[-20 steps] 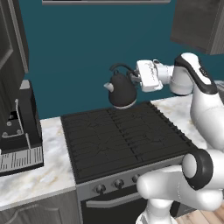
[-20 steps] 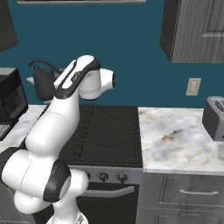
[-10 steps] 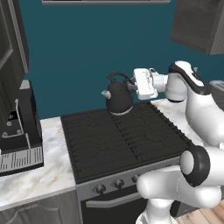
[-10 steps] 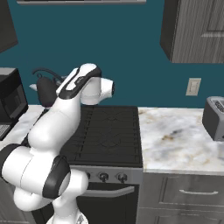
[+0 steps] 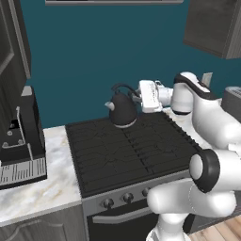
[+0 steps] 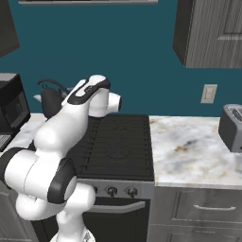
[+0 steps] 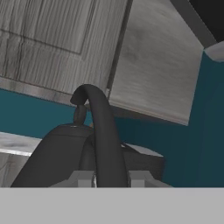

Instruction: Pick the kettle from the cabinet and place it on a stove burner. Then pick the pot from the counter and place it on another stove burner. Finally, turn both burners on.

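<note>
The small dark grey kettle [image 5: 122, 110] hangs level at the back of the black stove [image 5: 127, 150], its base a little above the rear grate. My gripper [image 5: 137, 96] comes in from the right and is shut on the kettle's looping black handle [image 7: 103, 131]. In the hand view the fingertips [image 7: 83, 179] clamp the handle on both sides, with the kettle body [image 7: 52, 157] beyond them. In the right base view the kettle [image 6: 48, 100] shows partly behind my arm. The pot is out of view.
A black coffee machine [image 5: 19, 136] stands on the marble counter [image 5: 42, 193] left of the stove. Knobs [image 5: 124, 197] line the stove front. A toaster [image 6: 231, 126] sits on the right counter [image 6: 189, 146] below a wall cabinet [image 6: 212, 33].
The kettle, still in my grip, has come down and slightly left, from well above the stove to a little above the rear grate.
</note>
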Tool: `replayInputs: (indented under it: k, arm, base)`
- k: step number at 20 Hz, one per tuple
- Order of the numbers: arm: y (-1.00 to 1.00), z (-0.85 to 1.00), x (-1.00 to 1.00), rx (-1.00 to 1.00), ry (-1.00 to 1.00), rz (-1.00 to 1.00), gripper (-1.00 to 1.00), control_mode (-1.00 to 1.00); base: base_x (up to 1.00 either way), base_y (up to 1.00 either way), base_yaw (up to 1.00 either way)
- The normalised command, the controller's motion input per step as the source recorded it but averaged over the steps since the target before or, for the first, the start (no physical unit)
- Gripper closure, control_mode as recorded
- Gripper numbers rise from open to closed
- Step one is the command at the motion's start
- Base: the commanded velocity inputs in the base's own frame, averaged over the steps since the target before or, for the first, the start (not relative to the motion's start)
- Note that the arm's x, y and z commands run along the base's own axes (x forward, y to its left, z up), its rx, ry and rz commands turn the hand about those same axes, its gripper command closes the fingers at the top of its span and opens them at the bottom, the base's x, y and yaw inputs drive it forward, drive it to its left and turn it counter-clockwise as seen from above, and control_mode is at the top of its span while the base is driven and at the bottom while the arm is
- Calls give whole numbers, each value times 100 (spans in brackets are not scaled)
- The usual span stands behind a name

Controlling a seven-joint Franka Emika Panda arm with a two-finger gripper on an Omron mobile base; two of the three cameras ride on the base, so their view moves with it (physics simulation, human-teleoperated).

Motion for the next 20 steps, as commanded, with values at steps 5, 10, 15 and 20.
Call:
replayInputs:
  k: [5, 10, 15, 20]
  arm:
    - [8, -24, 19, 4, 0, 0, 100, -100]
    - [8, -22, 19, 4, -2, 0, 100, -100]
    - [6, -23, 17, 5, -5, 0, 100, -100]
    - [5, -25, 10, 3, -7, 0, 100, -100]
  base:
    - [0, 0, 0]
    - [0, 0, 0]
    - [0, 0, 0]
    - [0, 0, 0]
